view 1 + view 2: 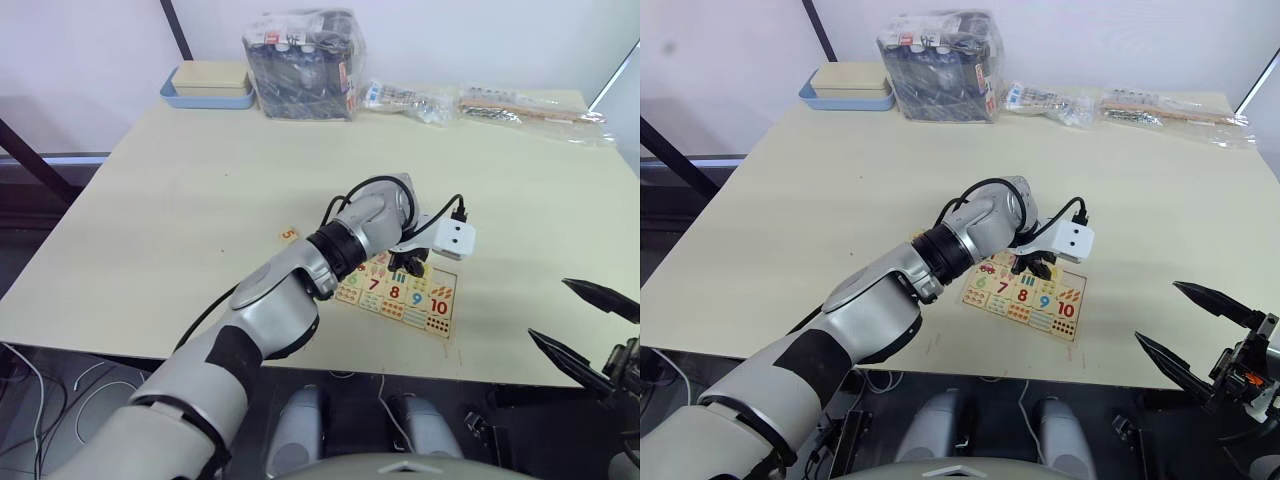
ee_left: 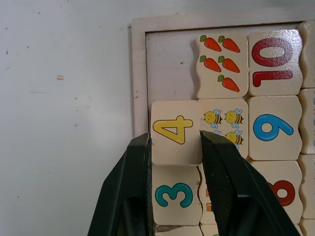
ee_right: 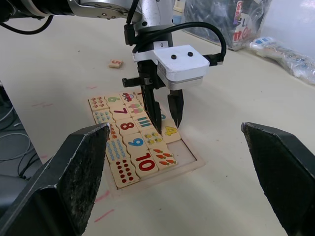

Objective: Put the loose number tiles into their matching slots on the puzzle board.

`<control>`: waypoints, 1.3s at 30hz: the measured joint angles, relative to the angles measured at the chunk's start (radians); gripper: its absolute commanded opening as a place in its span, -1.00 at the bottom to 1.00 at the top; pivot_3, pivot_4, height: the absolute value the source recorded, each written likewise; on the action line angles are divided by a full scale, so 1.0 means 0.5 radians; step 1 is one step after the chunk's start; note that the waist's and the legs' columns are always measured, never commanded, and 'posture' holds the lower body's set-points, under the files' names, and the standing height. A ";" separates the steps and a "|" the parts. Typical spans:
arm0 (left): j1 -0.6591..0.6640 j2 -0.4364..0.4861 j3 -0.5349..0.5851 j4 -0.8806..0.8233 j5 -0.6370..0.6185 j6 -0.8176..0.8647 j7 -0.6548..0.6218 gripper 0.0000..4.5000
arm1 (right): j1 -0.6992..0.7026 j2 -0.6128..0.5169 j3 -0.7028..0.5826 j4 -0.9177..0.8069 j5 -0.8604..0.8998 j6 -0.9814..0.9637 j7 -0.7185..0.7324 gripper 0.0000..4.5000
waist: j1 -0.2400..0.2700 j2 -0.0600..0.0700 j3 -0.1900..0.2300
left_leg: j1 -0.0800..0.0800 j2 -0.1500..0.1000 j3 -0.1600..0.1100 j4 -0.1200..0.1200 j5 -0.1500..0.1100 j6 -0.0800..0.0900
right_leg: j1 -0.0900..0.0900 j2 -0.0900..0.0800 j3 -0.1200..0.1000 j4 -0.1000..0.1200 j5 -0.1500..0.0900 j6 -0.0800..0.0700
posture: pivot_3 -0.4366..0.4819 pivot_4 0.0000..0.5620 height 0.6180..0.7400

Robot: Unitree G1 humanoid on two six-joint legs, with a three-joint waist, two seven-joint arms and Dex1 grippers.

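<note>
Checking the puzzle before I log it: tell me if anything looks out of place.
One loose tile, the 5 tile, lies on the table away from the puzzle board. The left gripper has its fingers either side of the 4 tile at the board's edge.

Counted on the tabletop

One puzzle board (image 3: pixel 189 164); eight digit tiles told apart: 4 (image 2: pixel 173 130), 3 (image 2: pixel 174 194), 6 to 10, and a lone 5 (image 1: pixel 289 234). Two grippers (image 3: pixel 166 114) (image 1: pixel 1195 325). At the far edge: one blue-rimmed tray (image 1: pixel 205 98), three bagged bundles (image 1: pixel 303 62).
</note>
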State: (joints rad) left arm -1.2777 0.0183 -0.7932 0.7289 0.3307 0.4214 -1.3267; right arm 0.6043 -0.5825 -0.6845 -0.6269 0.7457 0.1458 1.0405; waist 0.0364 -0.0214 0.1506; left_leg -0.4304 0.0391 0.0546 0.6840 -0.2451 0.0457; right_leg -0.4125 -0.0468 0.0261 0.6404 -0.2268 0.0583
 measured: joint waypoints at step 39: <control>0.013 0.054 0.649 0.319 -0.412 -0.413 0.001 0.03 | 0.006 0.041 0.080 -0.009 -0.036 -0.042 -0.042 1.00 | 0.002 0.002 -0.001 | -0.002 -0.001 -0.007 0.000 0.000 0.000 | 0.002 0.000 -0.005 0.000 0.000 -0.001 | -0.05 -0.47 1.00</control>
State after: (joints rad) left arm -1.2712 0.0454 -0.4686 0.8885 0.1248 0.2148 -1.3264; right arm 0.6075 -0.5617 -0.6443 -0.6314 0.7276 0.1246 1.0198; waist 0.0374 -0.0203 0.1501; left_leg -0.4315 0.0383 0.0510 0.6841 -0.2450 0.0457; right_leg -0.4117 -0.0466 0.0235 0.6404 -0.2270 0.0578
